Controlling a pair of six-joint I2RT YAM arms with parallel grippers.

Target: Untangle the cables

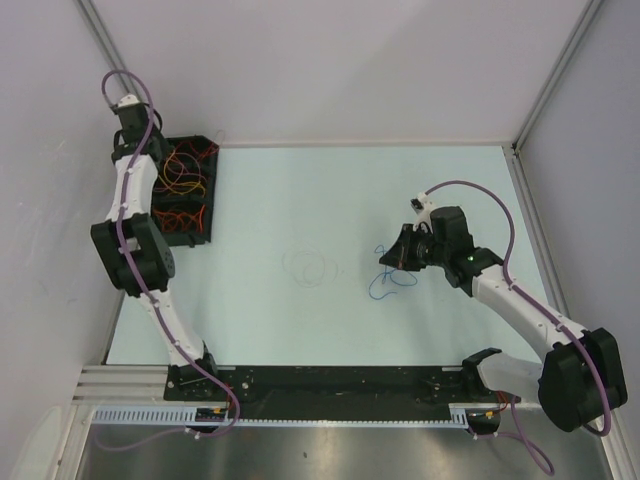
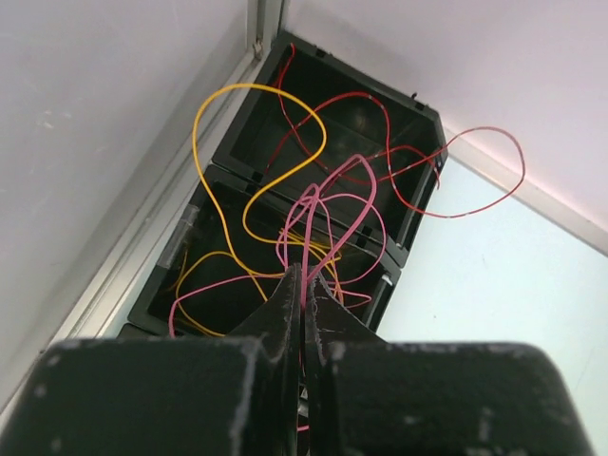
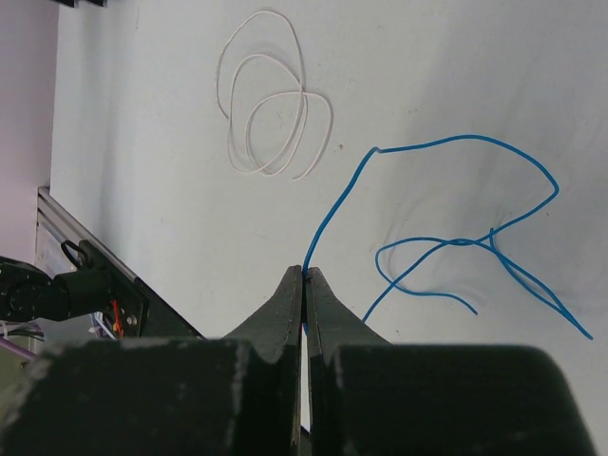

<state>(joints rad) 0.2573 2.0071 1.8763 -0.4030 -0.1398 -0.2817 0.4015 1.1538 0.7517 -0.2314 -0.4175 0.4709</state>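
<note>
Top external view puts the two arms well apart. The left gripper is over the black bin at the far left corner of the table, and the right gripper is over open surface on the right.

Finding one: most of the cables lie parted among the bin's compartments. On the left wrist view the jaws are pressed together on a pink wire, which rises from the tips in tall loops. I judge the grip sits at one strand so that a single wire can be let down into the bin. A yellow wire and a red wire arc across the same compartments, and the red one hangs out over the bin's rim above the table. I cannot say from this angle whether the pink loops pass through them or merely cross in front.

Finding two: the right jaws are likewise closed, pinching a blue wire at one end. The rest trails across the table in a looping curve that crosses itself several times. Holding it by the end suggests it is being laid out on its own.

Finding three: a pale wire lies coiled by itself mid-table, near the blue one but not touching it. It appears already separated.

Assessment: late stage, with the bulk already in the bin. Main risk is the pink wire snagging on its neighbours in the bin.
</note>
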